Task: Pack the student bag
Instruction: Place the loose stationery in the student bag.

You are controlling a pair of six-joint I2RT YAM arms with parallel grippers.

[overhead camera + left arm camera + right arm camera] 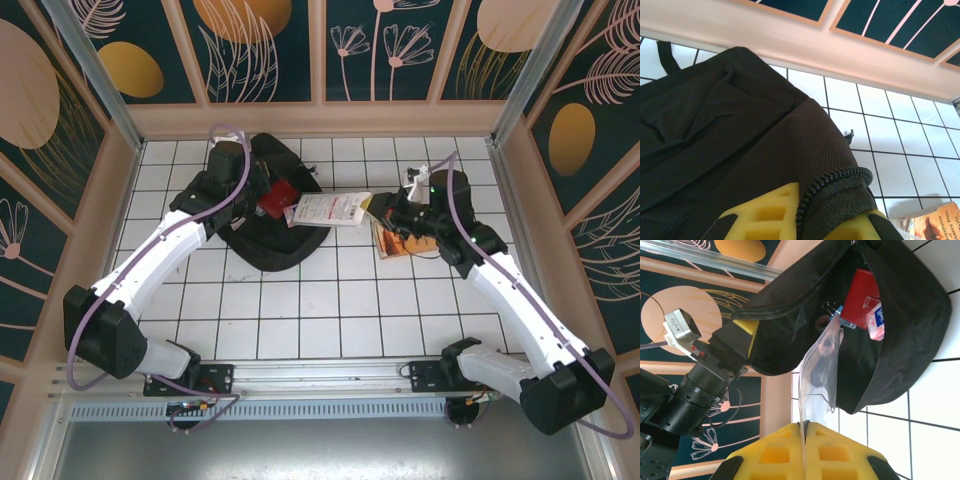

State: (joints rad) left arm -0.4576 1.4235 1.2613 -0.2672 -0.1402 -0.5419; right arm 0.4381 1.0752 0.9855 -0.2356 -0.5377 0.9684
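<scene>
The student bag point(268, 243) lies at the back left of the tiled table, its mouth facing right. My left gripper point(262, 196) is shut on the bag's zipper rim point(840, 185) and holds the mouth up; its yellow fingers point(765, 215) pinch the black fabric. My right gripper point(385, 212) is shut on a clear plastic pouch point(330, 210) holding white paper. The pouch point(819, 372) hangs edge-on from the yellow fingers point(775, 455), its far end at the bag's opening point(900, 315). A red packet point(862, 297) and a small red-and-white item point(876, 322) lie inside the bag.
A brown book point(403, 243) lies on the tiles under my right wrist, and its corner point(935, 225) shows in the left wrist view. The cell's walls point(320, 118) stand close behind the bag. White tiles run from the bag toward the arm bases.
</scene>
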